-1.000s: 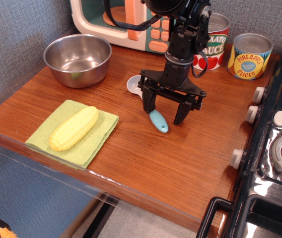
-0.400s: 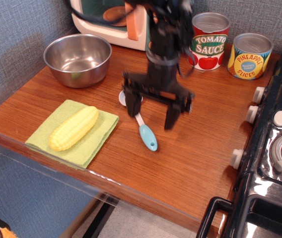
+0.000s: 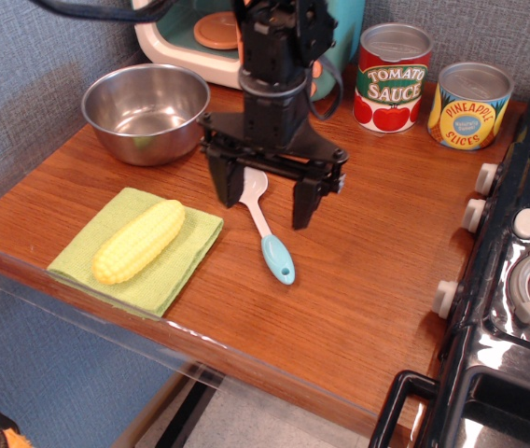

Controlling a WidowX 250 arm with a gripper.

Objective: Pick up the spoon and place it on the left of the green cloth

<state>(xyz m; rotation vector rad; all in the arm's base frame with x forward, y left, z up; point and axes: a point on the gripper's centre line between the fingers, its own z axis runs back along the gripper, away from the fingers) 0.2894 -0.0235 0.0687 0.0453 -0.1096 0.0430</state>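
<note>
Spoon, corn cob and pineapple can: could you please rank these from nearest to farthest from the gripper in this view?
Measured from the gripper, whose fingers are spread open above the counter:
1. Spoon: directly under it, bowl between the fingers, blue handle pointing toward the front edge.
2. Corn cob: to the image left, lying on the green cloth.
3. Pineapple can: far back right, beside the stove.

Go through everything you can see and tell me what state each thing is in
gripper: open, straddling the spoon
spoon: lying flat, not gripped
green cloth: flat, corn on it
corn cob: lying on its side
steel bowl: upright
tomato sauce can: upright
pineapple slices can: upright
</note>
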